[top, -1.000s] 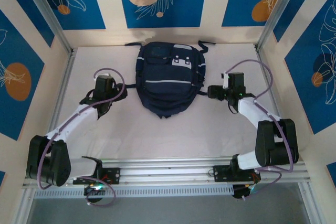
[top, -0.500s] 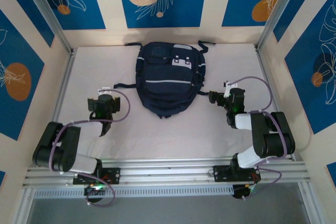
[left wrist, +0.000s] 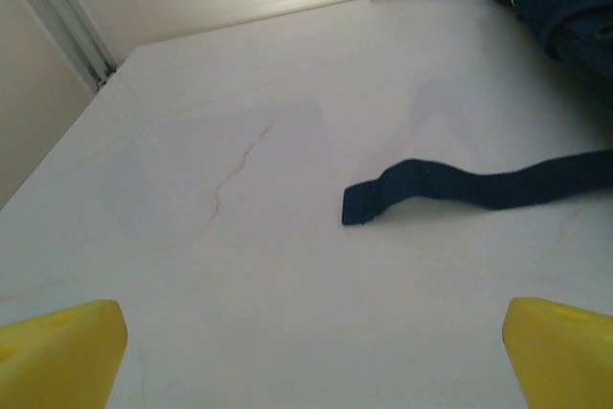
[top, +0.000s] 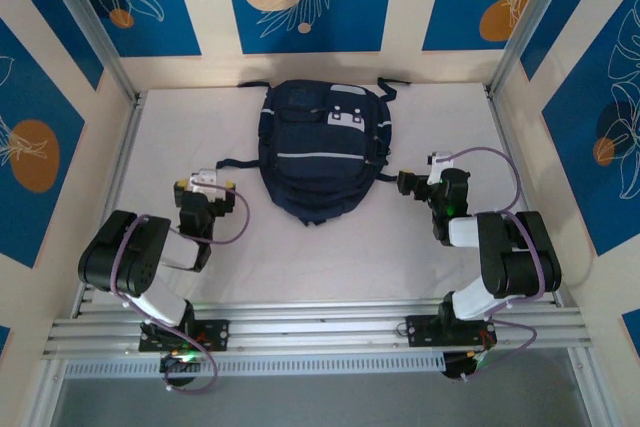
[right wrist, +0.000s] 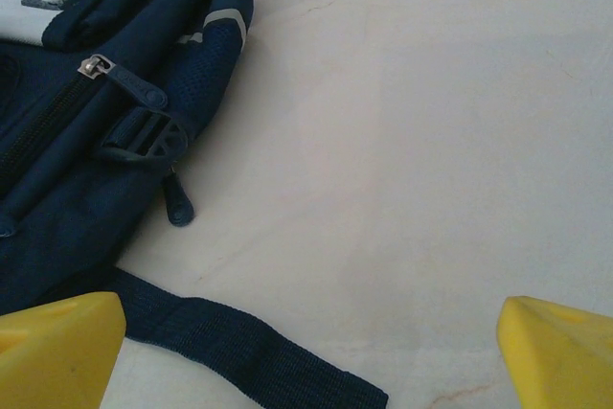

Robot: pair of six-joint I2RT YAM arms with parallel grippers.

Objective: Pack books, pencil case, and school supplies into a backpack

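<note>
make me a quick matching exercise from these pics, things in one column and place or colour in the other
1 backpack
2 left fingers
3 right fingers
4 table

a white surface
b navy, far middle of the table
c yellow, open, right of the backpack near a zip pull
d yellow, open, left of the backpack

Pairs: 1-b, 2-d, 3-c, 4-a

Bare table [top: 330, 257] lies open on both sides of the backpack [top: 320, 152] — its loose straps [left wrist: 450, 187] trail outward.
</note>
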